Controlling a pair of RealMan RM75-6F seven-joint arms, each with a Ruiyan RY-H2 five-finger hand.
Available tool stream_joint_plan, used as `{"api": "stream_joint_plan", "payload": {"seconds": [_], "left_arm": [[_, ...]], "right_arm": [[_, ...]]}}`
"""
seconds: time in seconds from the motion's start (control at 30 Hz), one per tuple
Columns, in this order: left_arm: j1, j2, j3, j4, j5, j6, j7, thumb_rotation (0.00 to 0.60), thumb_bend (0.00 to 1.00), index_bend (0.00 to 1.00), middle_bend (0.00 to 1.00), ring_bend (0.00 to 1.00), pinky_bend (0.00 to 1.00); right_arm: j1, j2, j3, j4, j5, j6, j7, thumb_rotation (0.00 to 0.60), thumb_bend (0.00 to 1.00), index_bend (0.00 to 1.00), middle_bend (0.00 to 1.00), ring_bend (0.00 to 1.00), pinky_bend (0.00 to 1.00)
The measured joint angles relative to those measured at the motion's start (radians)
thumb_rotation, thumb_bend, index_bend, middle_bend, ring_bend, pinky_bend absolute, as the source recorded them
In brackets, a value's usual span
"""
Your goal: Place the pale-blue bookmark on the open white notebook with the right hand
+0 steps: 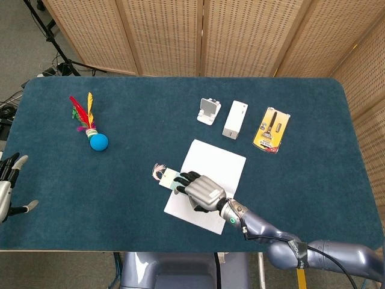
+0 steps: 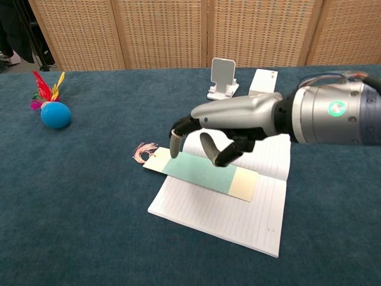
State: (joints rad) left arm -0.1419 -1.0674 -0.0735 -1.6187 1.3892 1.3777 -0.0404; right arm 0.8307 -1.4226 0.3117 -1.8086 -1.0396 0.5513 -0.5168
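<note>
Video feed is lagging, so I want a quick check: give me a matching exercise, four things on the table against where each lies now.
Things:
1. bookmark
2. shuttlecock
3. phone stand
4. yellow package

Places:
A. far left of the table
B. furthest right in the back row
C. across the notebook
D. left of the white box

Pairs: 1-C, 2-A, 3-D, 4-B

The right hand (image 2: 223, 128) hung palm down above the table, fingers (image 2: 209, 148) loosely curled and apart — nothing held in them. Its forearm reached in from the lower right. The left hand (image 1: 7, 189) sat at the far left edge, fingers spread — empty as well.
</note>
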Motion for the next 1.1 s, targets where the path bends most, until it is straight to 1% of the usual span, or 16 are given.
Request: {"api": "stream_joint_plan", "payload": {"seconds": [0.07, 0.17, 0.2, 0.27, 0.33, 0.37, 0.47, 0.8, 1.1], "left_arm": [[0.002, -0.001, 0.001, -0.001, 0.001, 0.005, 0.001, 0.6, 0.0, 0.0, 0.0, 0.0, 0.0], [0.004, -0.001, 0.002, 0.0, 0.0, 0.005, 0.0, 0.6, 0.0, 0.0, 0.0, 0.0, 0.0], [0.004, -0.001, 0.002, 0.001, 0.0, 0.004, -0.001, 0.6, 0.0, 0.0, 0.0, 0.0, 0.0], [0.003, -0.002, 0.001, 0.002, -0.001, 0.002, 0.0, 0.6, 0.0, 0.0, 0.0, 0.0, 0.0], [0.001, -0.001, 0.001, 0.001, -0.002, -0.002, 0.001, 0.6, 0.0, 0.0, 0.0, 0.0, 0.0], [0.0, -0.001, 0.001, 0.0, -0.002, -0.003, 0.001, 0.6, 0.0, 0.0, 0.0, 0.0, 0.0], [-0.001, -0.001, 0.001, -0.001, -0.003, -0.004, 0.003, 0.6, 0.0, 0.0, 0.0, 0.0, 0.0], [-0.002, -0.003, 0.001, -0.001, -0.006, -0.007, 0.008, 0.6, 0.0, 0.0, 0.0, 0.0, 0.0], [0.0, -0.006, 0.002, -0.001, -0.005, -0.004, 0.013, 0.6, 0.0, 0.0, 0.0, 0.0, 0.0]], "right_arm": [[-0.009, -0.01, -0.036, 0.038, -0.098, 0.001, 0.021, 0.6, 1.0, 0.24, 0.09, 0.0, 0.09], [-0.015, -0.023, -0.096, 0.104, -0.19, 0.011, 0.055, 0.6, 1.0, 0.17, 0.03, 0.0, 0.09], [-0.016, -0.025, -0.112, 0.118, -0.206, 0.017, 0.063, 0.6, 1.0, 0.14, 0.02, 0.0, 0.09], [-0.017, -0.027, -0.136, 0.133, -0.227, 0.035, 0.077, 0.6, 1.0, 0.05, 0.0, 0.0, 0.09], [-0.017, -0.026, -0.147, 0.137, -0.237, 0.053, 0.077, 0.6, 1.0, 0.01, 0.0, 0.0, 0.09], [-0.017, -0.025, -0.154, 0.139, -0.241, 0.066, 0.074, 0.6, 1.0, 0.0, 0.0, 0.0, 0.09], [-0.017, -0.022, -0.167, 0.14, -0.242, 0.096, 0.073, 0.6, 1.0, 0.0, 0.0, 0.0, 0.09], [-0.013, -0.015, -0.222, 0.142, -0.264, 0.143, 0.045, 0.6, 1.0, 0.0, 0.0, 0.0, 0.09], [-0.008, -0.026, -0.251, 0.162, -0.265, 0.16, 0.033, 0.6, 1.0, 0.0, 0.0, 0.0, 0.09]]}}
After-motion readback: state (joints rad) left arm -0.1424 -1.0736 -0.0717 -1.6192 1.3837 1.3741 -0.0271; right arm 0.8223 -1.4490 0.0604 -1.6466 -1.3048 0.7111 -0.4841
